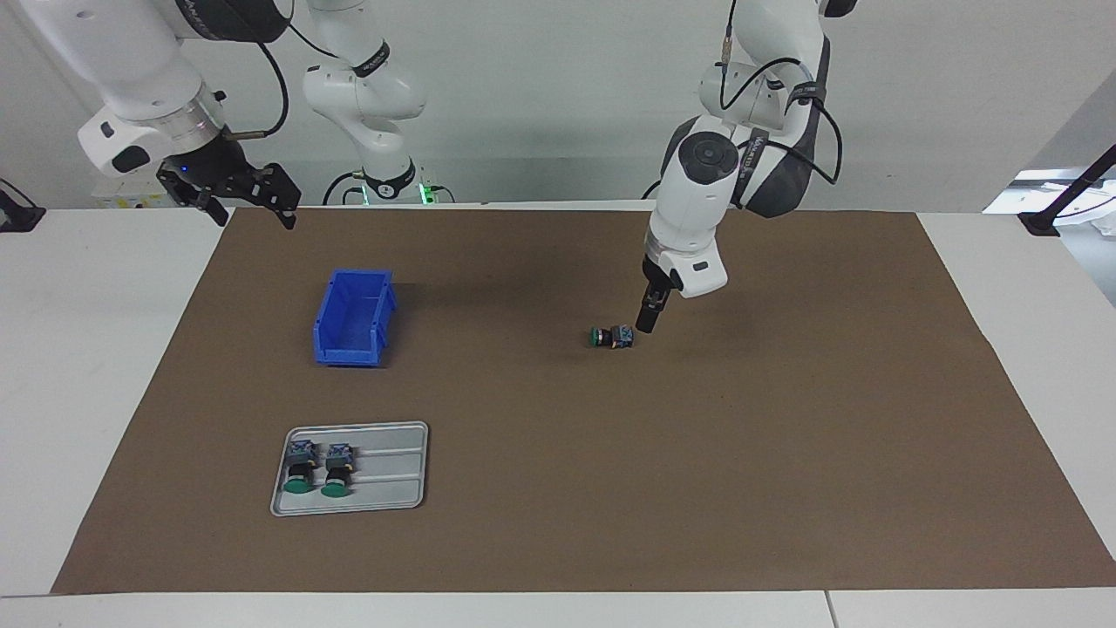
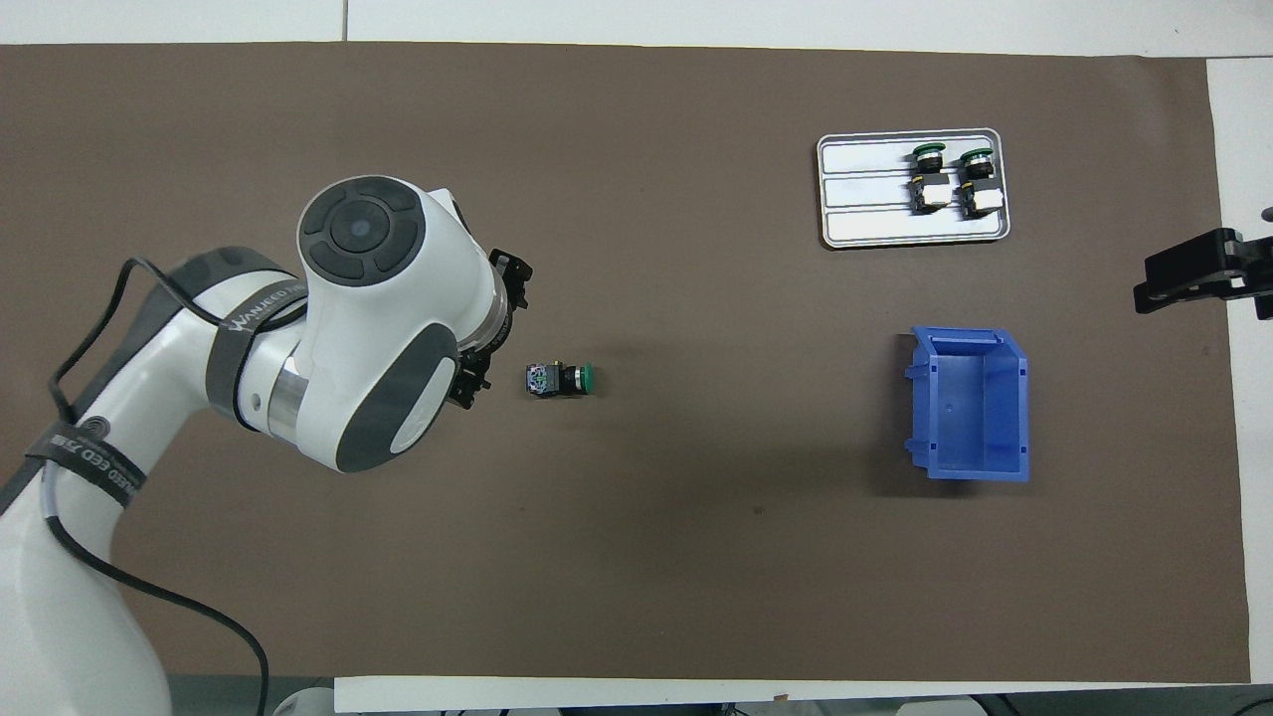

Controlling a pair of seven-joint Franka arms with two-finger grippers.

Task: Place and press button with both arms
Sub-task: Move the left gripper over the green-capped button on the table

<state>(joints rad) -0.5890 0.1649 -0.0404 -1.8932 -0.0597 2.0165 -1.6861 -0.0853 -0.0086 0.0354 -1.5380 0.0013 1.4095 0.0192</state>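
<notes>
Right end effector [image 1: 248, 196] hangs with its fingers spread and nothing between them, waiting high over the counter [image 1: 785, 488] at the right arm's end, with the blue bin [image 1: 353, 317] and the grey tray [image 1: 417, 488] holding two spare buttons close to that end. Near the counter's middle the button [image 1: 610, 337] lies on its side, green cap toward the bin. Left end effector [image 1: 649, 323] is low, just beside the button's block; it is spread, and lying loose, the button looks likely to roll or skid if nudged off-centre.
</notes>
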